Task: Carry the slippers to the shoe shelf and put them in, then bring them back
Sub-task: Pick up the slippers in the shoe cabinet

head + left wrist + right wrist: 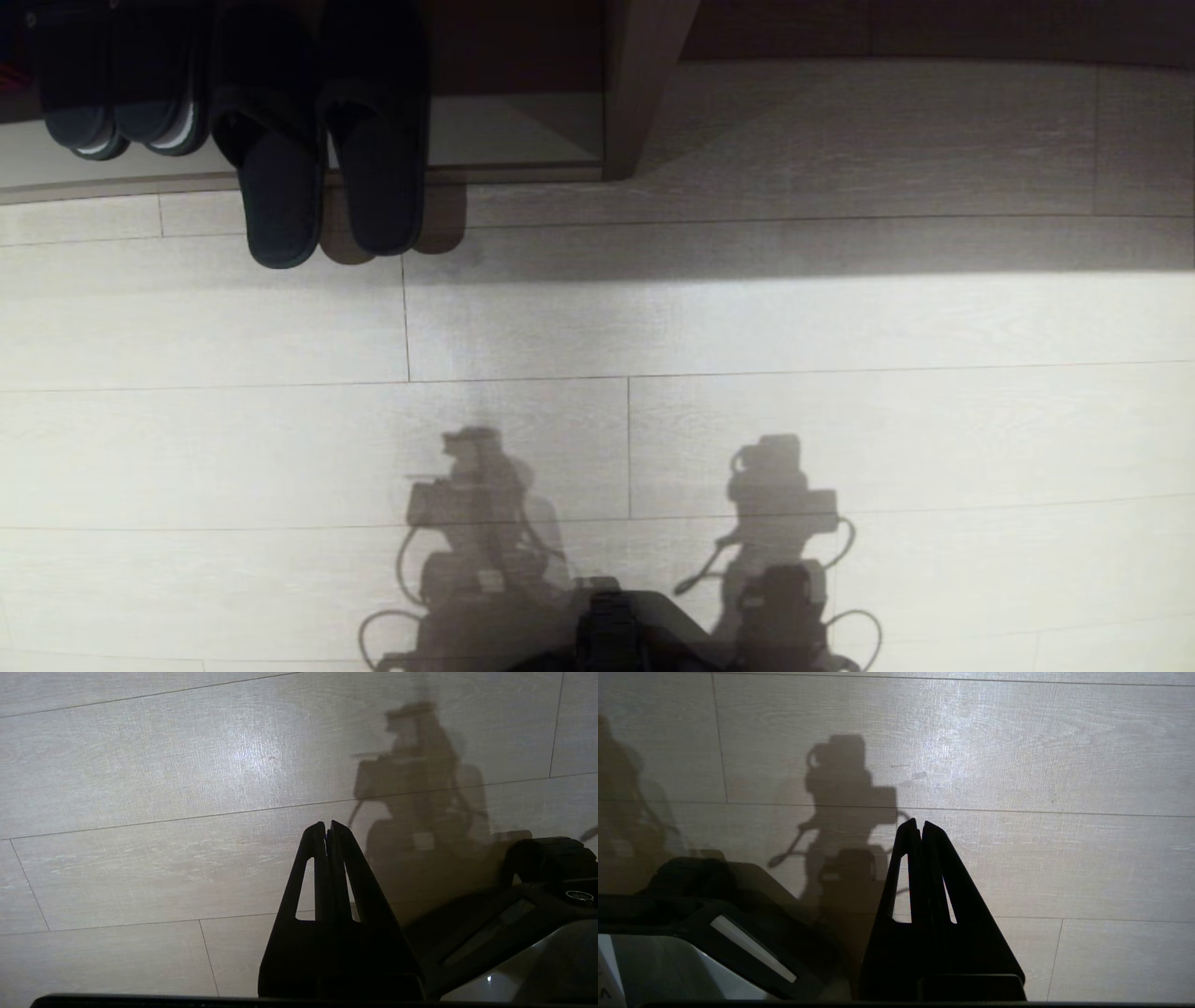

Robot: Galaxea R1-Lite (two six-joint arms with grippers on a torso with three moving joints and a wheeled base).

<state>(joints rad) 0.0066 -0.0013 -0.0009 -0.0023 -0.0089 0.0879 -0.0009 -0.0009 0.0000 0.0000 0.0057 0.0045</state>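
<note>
The slippers (pixel 327 131) are seen far away on the left, side by side, with toes in the shoe shelf (pixel 523 131) and heels sticking out over the floor (pixel 747 317). Another dark pair (pixel 121 103) with a pale sole rim is tucked in just left of them. The left gripper (pixel 327 828) and the right gripper (pixel 917 826) are held over bare floor, well apart from the slippers. Both sets of jaws are pressed together, and nothing is held.

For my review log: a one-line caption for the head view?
Charcoal slippers overhang the shoe shelf edge; only arm shadows cross the floor.
</note>
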